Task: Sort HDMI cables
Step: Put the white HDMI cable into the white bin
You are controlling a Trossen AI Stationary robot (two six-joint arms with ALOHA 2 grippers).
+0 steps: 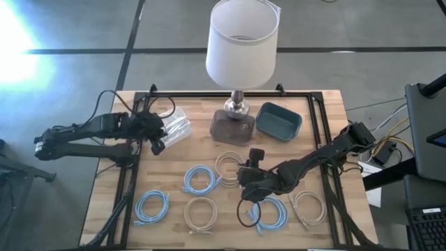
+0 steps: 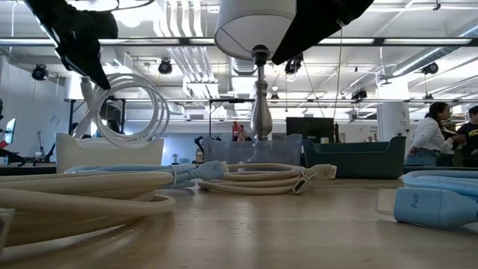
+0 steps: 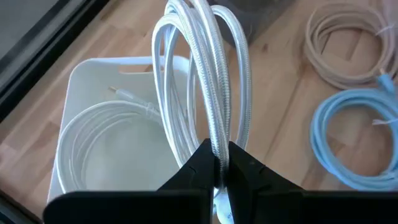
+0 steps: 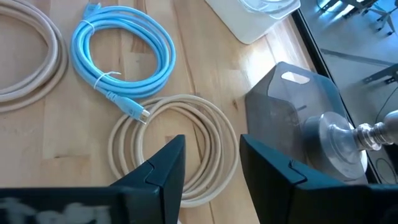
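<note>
A white coil hangs upright from the left gripper, whose fingers are pinched tight on its strands, right above the white bin at the worktop's far-left corner; another white coil already lies flat inside that bin. Out from there, the rest of the cables lie loose on the wooden worktop: a light blue coil and a beige coil near the middle, a light blue coil and a beige coil along the near edge to the left, and a light blue coil with a beige coil toward the near-right corner. The right gripper hovers over the middle beige coil with its fingers spread apart and nothing between them; a light blue connector lies touching that coil's rim. The coils sit close, some touching, so bare wood between them is narrow; the widest clear stretch runs along the right edge and the far-right corner. Along the far edge stand a smoky translucent bin holding the base of a lamp with a big white shade, and just beside it a dark blue bin. A black frame rims the worktop. Beyond the table the low view shows an open hall with ceiling ducts and people standing off to the right.
</note>
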